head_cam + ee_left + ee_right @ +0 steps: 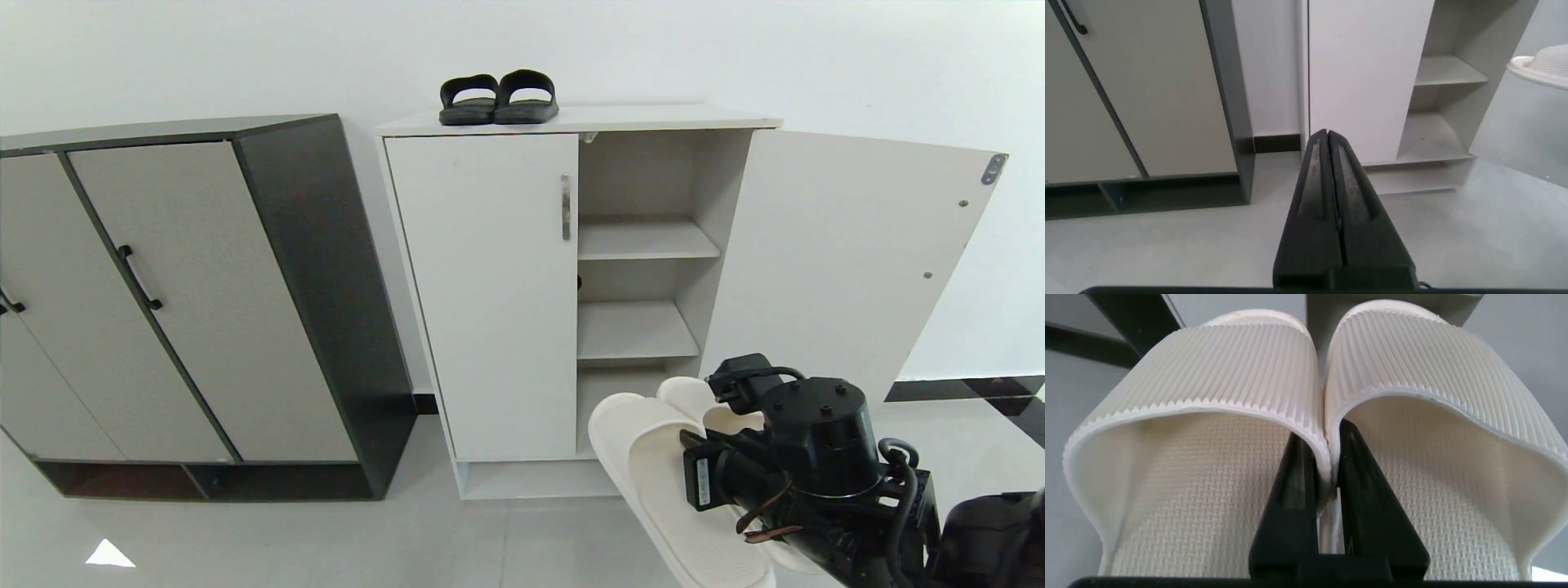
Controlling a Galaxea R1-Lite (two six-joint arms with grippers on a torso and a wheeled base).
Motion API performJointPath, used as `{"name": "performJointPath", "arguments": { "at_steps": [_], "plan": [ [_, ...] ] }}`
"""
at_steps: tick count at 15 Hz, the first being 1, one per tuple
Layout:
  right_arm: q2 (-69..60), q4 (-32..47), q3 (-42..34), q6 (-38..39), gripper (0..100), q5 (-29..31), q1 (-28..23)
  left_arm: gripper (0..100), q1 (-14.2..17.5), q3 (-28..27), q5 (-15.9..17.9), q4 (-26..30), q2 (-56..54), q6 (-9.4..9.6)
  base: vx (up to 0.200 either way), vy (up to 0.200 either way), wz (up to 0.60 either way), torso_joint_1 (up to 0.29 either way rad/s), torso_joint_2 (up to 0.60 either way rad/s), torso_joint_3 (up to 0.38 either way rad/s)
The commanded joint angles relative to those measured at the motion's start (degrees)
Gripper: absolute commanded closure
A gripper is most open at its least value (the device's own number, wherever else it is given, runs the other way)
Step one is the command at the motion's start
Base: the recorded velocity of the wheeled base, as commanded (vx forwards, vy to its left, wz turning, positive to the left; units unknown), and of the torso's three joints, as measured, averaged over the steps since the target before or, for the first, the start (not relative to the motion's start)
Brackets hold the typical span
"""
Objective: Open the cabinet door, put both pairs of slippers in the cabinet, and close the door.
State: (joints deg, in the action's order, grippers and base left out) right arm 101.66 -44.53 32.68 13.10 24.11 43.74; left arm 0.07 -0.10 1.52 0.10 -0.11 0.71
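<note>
Right end effector (1327, 457) clamped on white slippers (645, 449), long axis toward open cabinet (727, 245) just ahead; left end effector (1328, 163) pressed together.

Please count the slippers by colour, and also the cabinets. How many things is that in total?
White slippers: 2
Black slippers: 2
Cabinets: 2 (white cabinet, grey cabinet)
Total: 6
</note>
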Motion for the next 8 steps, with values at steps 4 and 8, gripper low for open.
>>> {"name": "performJointPath", "arguments": {
  "at_steps": [4,8],
  "plan": [
    [-0.2,0.0,0.0,-0.1,100,0.1,0.1,100,0.0,0.0,0.0,0.1,0.2,0.08,0.200,0.200,0.00,0.000,0.00,0.001],
    [-0.3,0.0,0.0,-0.1,100,0.3,0.1,100,0.0,0.0,0.0,0.0,0.2,0.08,0.150,0.050,0.00,0.002,0.00,0.003]
  ]
}}
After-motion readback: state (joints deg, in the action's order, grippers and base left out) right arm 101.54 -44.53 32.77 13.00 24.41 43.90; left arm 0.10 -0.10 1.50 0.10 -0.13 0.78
